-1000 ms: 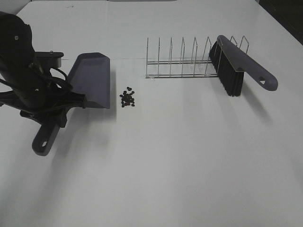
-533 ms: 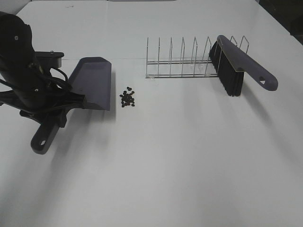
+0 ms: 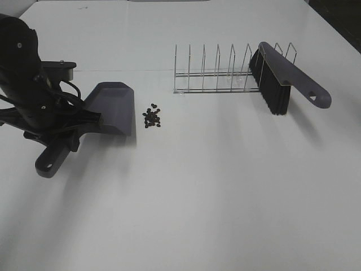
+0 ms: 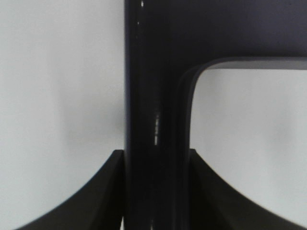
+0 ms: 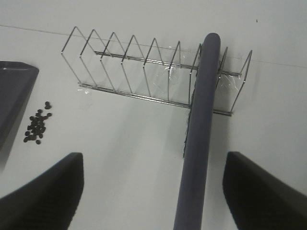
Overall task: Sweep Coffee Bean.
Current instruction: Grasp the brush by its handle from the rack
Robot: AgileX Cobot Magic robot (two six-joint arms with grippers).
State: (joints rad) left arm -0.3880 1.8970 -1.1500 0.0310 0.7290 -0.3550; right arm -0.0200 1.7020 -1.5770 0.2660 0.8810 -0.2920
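The coffee beans (image 3: 152, 117) lie in a small dark cluster on the white table, also in the right wrist view (image 5: 37, 125). The grey dustpan (image 3: 113, 107) sits just left of them, its blade edge a short gap away. My left gripper (image 3: 73, 127) is shut on the dustpan's handle (image 4: 156, 96), with the fingers (image 4: 103, 191) pressed on both sides. The brush (image 3: 282, 79) leans in the right end of the wire rack (image 3: 217, 73). My right gripper (image 5: 153, 189) is open, hovering above the brush handle (image 5: 201, 124), not touching it.
The wire rack (image 5: 134, 62) with several empty slots stands behind and right of the beans. The dustpan's corner shows in the right wrist view (image 5: 12, 93). The table's far right edge (image 3: 338, 34) meets a dark background.
The dustpan has tipped down and lies flatter on the table, its blade edge slightly closer to the beans. The beans, brush and rack have not moved.
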